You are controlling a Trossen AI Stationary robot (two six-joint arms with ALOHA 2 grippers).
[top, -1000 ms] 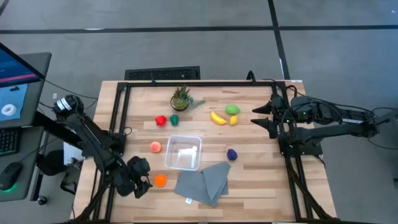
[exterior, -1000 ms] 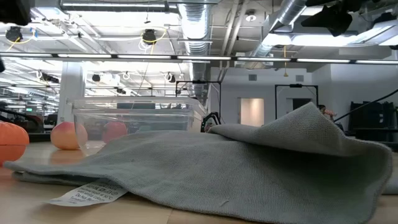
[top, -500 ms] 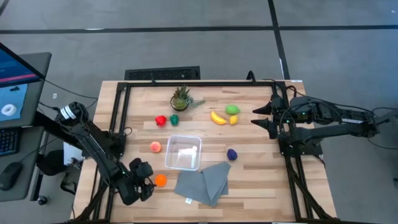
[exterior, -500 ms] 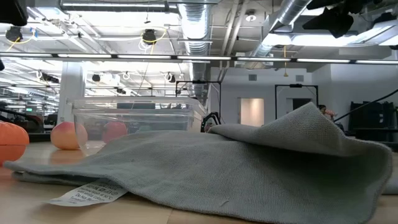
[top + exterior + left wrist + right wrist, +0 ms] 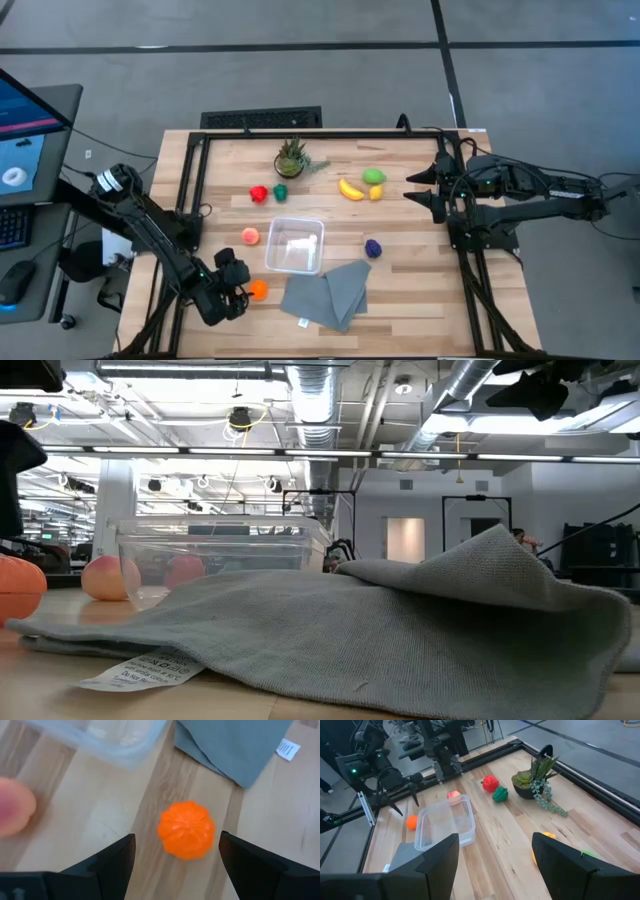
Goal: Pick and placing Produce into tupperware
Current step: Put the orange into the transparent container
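- Since a second ago, the left gripper has shifted toward the orange fruit at the table's near left, and a dark part of that arm now shows at the left edge of the low view.
- Its fingers stand apart on either side of the orange fruit in the left wrist view, not touching it; the fruit rests on the wooden table and nothing is grasped.
- Just beyond the orange fruit lie a corner of the tupperware and the edge of the folded grey cloth, which has a white tag.
- The tupperware sits near the middle of the table with no produce inside it, as far as the high view shows.
- A peach-pink fruit lies just left of the tupperware; a purple one lies to its right, apart from it.
- Farther back are a red fruit and a dark green one side by side, then a banana, a small yellow piece and a lime green fruit close together.
- A spiky potted plant stands behind the red and green pair.
- The right gripper waits above the table's right edge, its fingers spread and empty.
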